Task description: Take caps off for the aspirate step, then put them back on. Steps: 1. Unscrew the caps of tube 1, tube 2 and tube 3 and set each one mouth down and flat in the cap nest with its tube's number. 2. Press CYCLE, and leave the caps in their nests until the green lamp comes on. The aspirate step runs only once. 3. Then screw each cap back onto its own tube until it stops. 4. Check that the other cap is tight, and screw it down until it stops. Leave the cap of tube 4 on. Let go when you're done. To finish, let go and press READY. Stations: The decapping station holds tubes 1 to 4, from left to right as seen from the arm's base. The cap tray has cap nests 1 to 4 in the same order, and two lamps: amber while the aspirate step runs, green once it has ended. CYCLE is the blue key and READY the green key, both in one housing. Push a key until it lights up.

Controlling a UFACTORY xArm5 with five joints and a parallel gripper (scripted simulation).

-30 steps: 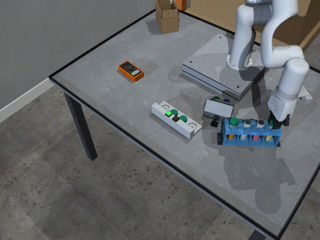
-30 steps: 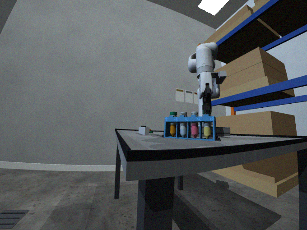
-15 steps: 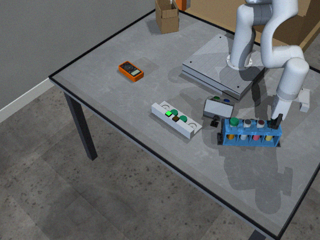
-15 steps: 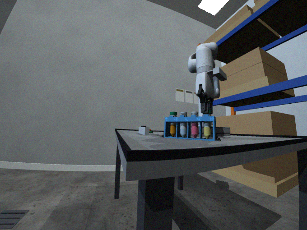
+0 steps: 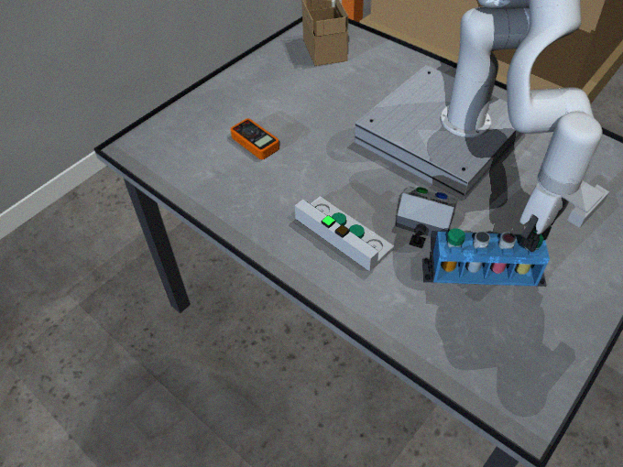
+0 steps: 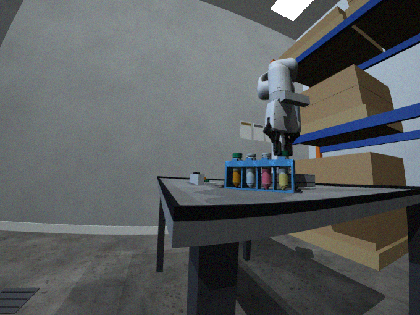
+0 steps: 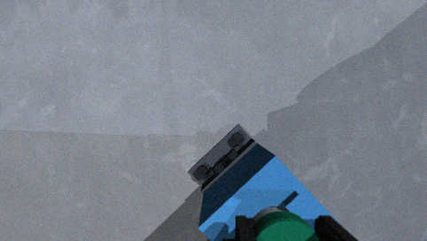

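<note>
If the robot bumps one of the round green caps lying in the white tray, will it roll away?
Probably not. Each green cap looks short and wide and seems to lie flat in the white cap tray, so it would likely slide rather than roll. The nest around it may also stop it. It looks small, so probably light and easy to nudge.

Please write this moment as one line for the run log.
gripper | shut on green cap of tube 1 | green lamp lit | two caps in tray nests | middle tubes uncapped
</note>
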